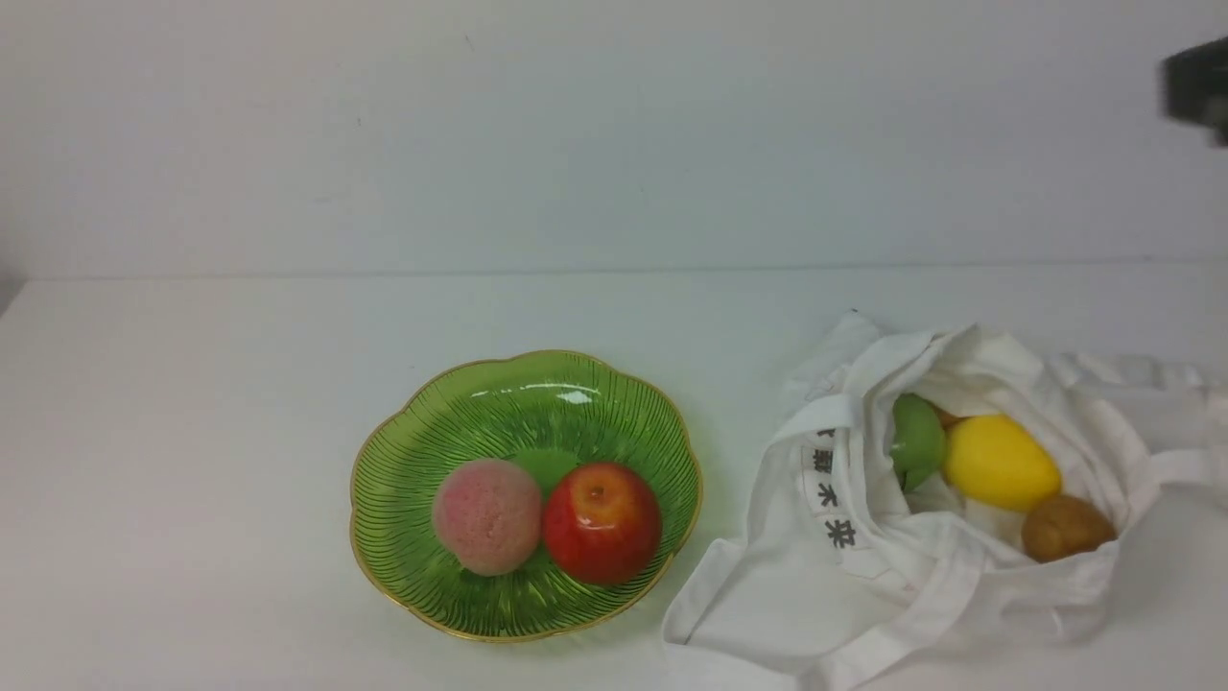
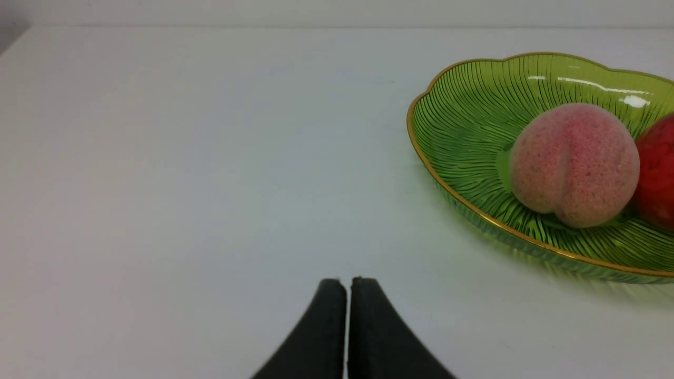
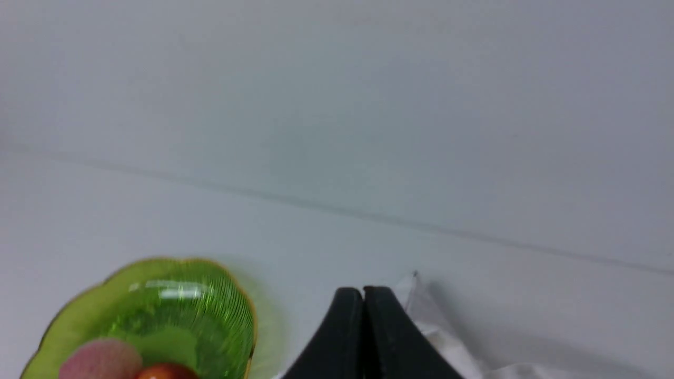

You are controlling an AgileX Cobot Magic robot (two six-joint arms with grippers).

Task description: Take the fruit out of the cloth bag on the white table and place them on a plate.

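The green plate [image 1: 451, 413] sits on the white table [image 1: 192, 432] and holds the pink peach [image 1: 486, 515] and the red apple [image 1: 602, 523]. The cloth bag [image 1: 825, 585] lies open to its right with the green fruit [image 1: 916, 440], the yellow fruit [image 1: 1000, 463] and the brown kiwi [image 1: 1065, 528] inside. My left gripper [image 2: 347, 280] is shut and empty, low over bare table, apart from the plate [image 2: 463, 126] and peach [image 2: 575, 163]. My right gripper [image 3: 363, 289] is shut and empty, high above the bag's edge [image 3: 421, 321]; a blurred dark part of that arm [image 1: 1197, 86] shows at the far right.
The pale wall [image 1: 614, 134] stands behind the table. The bag's strap handles [image 1: 1142, 384] trail to the right and bottom edges of the front view.
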